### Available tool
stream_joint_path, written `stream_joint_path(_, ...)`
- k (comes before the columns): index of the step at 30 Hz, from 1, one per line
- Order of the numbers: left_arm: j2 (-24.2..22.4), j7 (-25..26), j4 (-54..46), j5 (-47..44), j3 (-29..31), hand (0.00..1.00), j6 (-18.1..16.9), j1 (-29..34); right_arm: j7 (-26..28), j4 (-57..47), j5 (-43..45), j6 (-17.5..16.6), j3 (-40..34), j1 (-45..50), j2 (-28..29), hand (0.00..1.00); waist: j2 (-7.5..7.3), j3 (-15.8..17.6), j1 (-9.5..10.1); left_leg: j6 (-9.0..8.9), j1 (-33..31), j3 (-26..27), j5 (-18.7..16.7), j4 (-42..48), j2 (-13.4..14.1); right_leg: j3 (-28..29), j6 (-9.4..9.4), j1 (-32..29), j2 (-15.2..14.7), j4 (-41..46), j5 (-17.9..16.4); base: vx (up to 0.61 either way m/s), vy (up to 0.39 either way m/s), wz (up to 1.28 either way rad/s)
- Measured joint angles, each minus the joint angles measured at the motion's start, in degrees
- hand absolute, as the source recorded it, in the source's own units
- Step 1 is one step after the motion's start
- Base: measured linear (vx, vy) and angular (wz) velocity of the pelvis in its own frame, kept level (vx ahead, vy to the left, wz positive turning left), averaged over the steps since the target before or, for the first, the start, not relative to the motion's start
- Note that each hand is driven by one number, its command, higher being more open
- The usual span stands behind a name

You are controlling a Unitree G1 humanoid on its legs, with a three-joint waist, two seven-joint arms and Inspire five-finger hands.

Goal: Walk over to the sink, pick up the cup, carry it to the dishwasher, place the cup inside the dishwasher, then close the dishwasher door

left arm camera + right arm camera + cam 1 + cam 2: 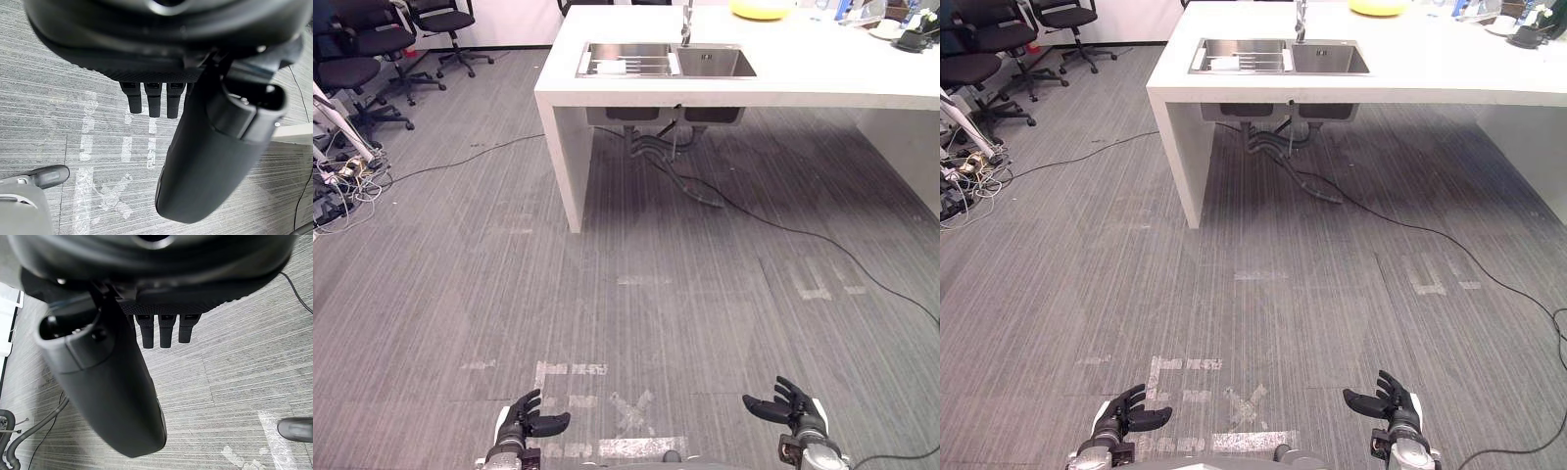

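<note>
**The walk to the sink is not yet made**

The robot stands on the grey striped carpet floor (656, 245), above some worn white tape marks (626, 411), and the white stone-like counter (822, 69) is well apart from it. In my judgement the first step, walking to the sink, is the one in hand, and nothing of the task is done yet.

The left hand (524, 419) and the right hand (788, 406) hang low in front of the body. In both wrist views the fingers are straight and apart from the thumb, and they hold nothing.

The stainless steel double sink (715, 64) is set in the near end of the counter, with a metal tap (686, 24) behind it. The basin on the robot's left has a wire rack (626, 65) across it, and a small white thing (615, 67) lies on the rack. It is too small to tell whether this is the cup, so I cannot say where the cup is. The other basin looks empty. A yellow bowl (761, 8) stands on the counter behind the sink.

The next move calls for walking forward until the basins are within reach, and then finding the cup.
</note>
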Motion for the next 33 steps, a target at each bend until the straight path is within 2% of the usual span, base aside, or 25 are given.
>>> stream_joint_path(9,-0.06,0.0,-0.33,-0.1,-0.15,0.9,-0.05,0.83,-0.01,0.56,0.66,0.02,-0.09,-0.01,0.01,0.9,0.27,-0.12,0.02,0.7,-0.34,0.12,0.45,-0.75,-0.1,-0.16,-0.63,-0.69,0.03,-0.33,0.41,-0.01,-0.002,0.0)
stream_joint_path(17,-0.53,0.12,-2.41,-1.28,-0.28,0.9,-0.41,1.42,-0.05,0.58,0.95,0.02,-0.04,-0.36,0.09,0.9,1.22,-0.7,0.0,0.75,-0.58,0.32,0.53,-1.37,-0.2,-0.25,-0.7,-1.2,0.03,-0.52,0.46,0.0,0.0,0.0)
stream_joint_path(23,-0.73,0.42,-3.13,-2.44,-0.28,0.9,-0.84,1.13,-0.32,0.84,0.97,0.03,0.03,-3.51,0.24,0.9,1.1,-0.33,0.15,0.49,-2.43,2.5,0.13,-0.17,-0.03,1.91,-0.69,-4.67,-0.03,2.02,0.03,-0.02,0.009,-0.17)
stream_joint_path(24,-0.79,0.61,-3.63,-2.45,-0.28,0.9,-0.84,1.2,-0.35,0.84,0.97,0.03,0.03,-4.03,0.28,0.9,1.06,-0.11,0.19,0.58,-2.91,2.89,-0.41,0.53,0.04,2.3,-1.0,-5.5,-0.09,3.39,-0.72,-0.04,0.018,-0.32)
stream_joint_path(25,-0.98,0.88,-4.53,-2.5,-0.3,0.9,-0.85,1.07,-0.5,0.81,0.97,0.02,0.04,-4.67,0.29,0.9,0.99,0.69,0.19,1.9,-3.81,3.44,-1.73,2.65,0.18,2.69,-1.45,-7.68,-0.4,7.86,-3.11,-0.06,0.014,-0.19)
stream_joint_path(26,-1.05,1.0,-5.23,-2.74,-0.57,0.9,-0.89,0.96,-0.53,0.82,0.96,0.04,0.08,-4.66,0.33,0.9,0.73,1.38,0.2,2.78,-4.36,3.58,-3.61,5.03,-0.01,2.68,-0.88,-9.94,-1.24,13.62,-6.88,-0.07,0.015,-0.11)
stream_joint_path(27,-1.02,1.06,-5.42,-3.0,-0.86,0.9,-0.91,0.98,-0.56,0.82,0.96,0.05,0.1,-4.41,0.38,0.9,0.4,1.59,0.2,3.07,-4.59,3.64,-4.64,6.32,-0.27,2.55,-0.74,-11.16,-1.99,16.78,-8.8,-0.07,0.031,-0.02)
stream_joint_path(28,-1.0,1.21,-5.91,-3.55,-1.38,0.9,-0.9,1.18,-0.58,0.82,0.96,0.08,0.17,-4.11,0.38,0.9,-0.06,1.88,0.18,3.43,-4.72,3.77,-6.01,8.18,-0.85,2.13,-0.35,-12.55,-3.43,21.24,-11.43,-0.02,0.065,-0.01)
stream_joint_path(29,-1.01,1.2,-6.36,-3.73,-2.28,0.9,-0.9,1.42,-0.87,0.95,0.96,0.28,0.34,-3.66,0.34,0.9,-0.99,2.35,-0.02,4.54,-4.99,3.78,-8.28,9.94,-1.85,1.36,0.49,-14.33,-5.51,26.6,-14.17,0.05,0.074,-0.02)
stream_joint_path(31,-1.0,1.21,-6.51,-3.84,-2.4,0.9,-0.89,1.34,-1.1,1.05,0.96,0.63,0.7,-3.72,0.45,0.9,-0.93,2.47,-0.14,4.73,-4.85,3.71,-8.83,9.99,-2.29,0.35,1.2,-15.91,-6.81,31.03,-14.57,0.15,0.042,0.0)
stream_joint_path(32,-0.21,1.36,-7.17,-4.41,-2.4,0.9,-0.88,0.98,-1.1,1.53,0.96,1.03,1.44,-3.84,1.27,0.9,-0.88,3.35,-0.22,5.41,-2.93,3.51,-8.89,9.34,-2.26,-2.74,2.39,-21.46,-9.2,43.02,-13.3,0.17,0.004,0.05)
stream_joint_path(33,0.05,1.47,-7.24,-4.69,-2.39,0.9,-0.85,0.99,-1.01,2.18,0.95,1.13,1.89,-3.85,1.44,0.9,-1.32,3.73,-0.37,5.33,-2.17,3.31,-9.01,8.99,-1.91,-3.84,1.4,-22.12,-9.4,43.99,-14.13,0.23,-0.031,0.07)
